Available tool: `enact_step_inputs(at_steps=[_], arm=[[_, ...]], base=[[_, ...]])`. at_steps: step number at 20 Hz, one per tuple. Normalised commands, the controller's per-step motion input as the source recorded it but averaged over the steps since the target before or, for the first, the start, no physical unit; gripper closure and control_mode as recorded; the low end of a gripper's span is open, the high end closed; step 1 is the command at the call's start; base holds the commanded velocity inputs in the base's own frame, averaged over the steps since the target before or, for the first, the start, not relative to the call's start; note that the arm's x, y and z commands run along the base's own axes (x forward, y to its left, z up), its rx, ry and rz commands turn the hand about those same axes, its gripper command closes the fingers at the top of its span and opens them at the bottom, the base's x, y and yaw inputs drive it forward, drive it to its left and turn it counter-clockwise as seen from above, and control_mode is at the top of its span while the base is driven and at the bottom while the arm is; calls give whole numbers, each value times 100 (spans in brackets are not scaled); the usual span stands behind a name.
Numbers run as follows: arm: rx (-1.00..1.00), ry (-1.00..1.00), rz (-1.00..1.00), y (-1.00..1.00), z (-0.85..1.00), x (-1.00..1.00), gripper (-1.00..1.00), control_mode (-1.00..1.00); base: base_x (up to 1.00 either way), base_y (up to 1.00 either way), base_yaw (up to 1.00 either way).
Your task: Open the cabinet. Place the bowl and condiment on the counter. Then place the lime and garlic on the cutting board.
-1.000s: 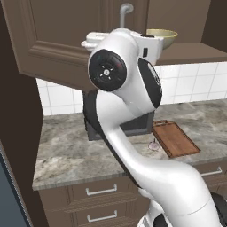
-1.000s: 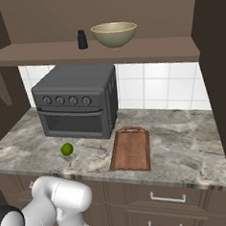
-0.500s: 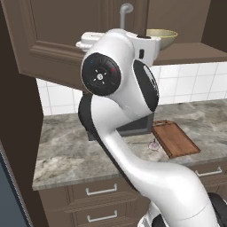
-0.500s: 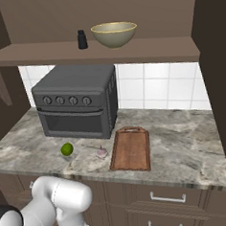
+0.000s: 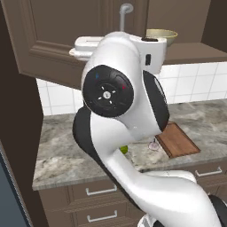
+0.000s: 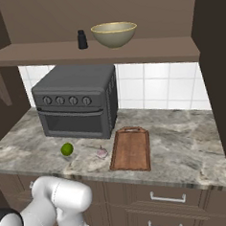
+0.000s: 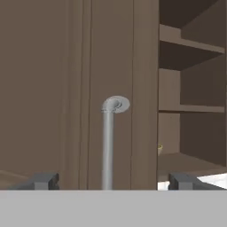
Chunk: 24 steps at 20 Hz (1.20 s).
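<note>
- The cabinet door (image 5: 66, 40) stands swung out at the far left, with its silver handle (image 7: 107, 142) running down the middle of the hand view.
- The gripper (image 7: 108, 181) sits right at that handle, its two dark tips spread wide to either side of the bar and closed on nothing.
- Judging by this, the opening step looks finished or nearly so: the shelf (image 6: 96, 53) lies fully exposed from the right base view.
- On that shelf the dark condiment (image 6: 82, 39) stands upright just left of the bowl (image 6: 114, 34), close beside it but apart.
- Below the shelf a grey toaster oven (image 6: 75, 102) sits on the tabletop (image 6: 184, 143), against the tiled wall.
- In front of the oven, the lime (image 6: 67, 149) rests on the tabletop, and the garlic (image 6: 102, 153) lies a little to its right.
- The cutting board (image 6: 132, 148) lies bare just right of the garlic; neither item is on it yet.
- The next move probably calls for drawing the gripper back clear of the handle, then swinging right and reaching onto the shelf for the bowl or the condiment.
- The bowl is wide, so gripping its rim seems likelier than spanning it; the condiment is narrow and close by, so the approach should avoid knocking it over.
</note>
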Motion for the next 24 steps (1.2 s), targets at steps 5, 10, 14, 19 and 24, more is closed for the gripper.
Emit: enact_step_inputs(at_steps=[5, 10, 14, 19, 24], arm=[[-11, 6, 14, -30, -15, -63, -100, -100], [-17, 12, 10, -34, -25, -66, -100, -100], [-18, 12, 10, -25, -35, -67, -100, -100], [-16, 10, 10, -30, -38, -74, -100, -100], [-8, 4, 8, -47, -33, -77, -100, -100]], base=[[0, 0, 0], [0, 0, 0], [0, 0, 0], [0, 0, 0], [0, 0, 0]])
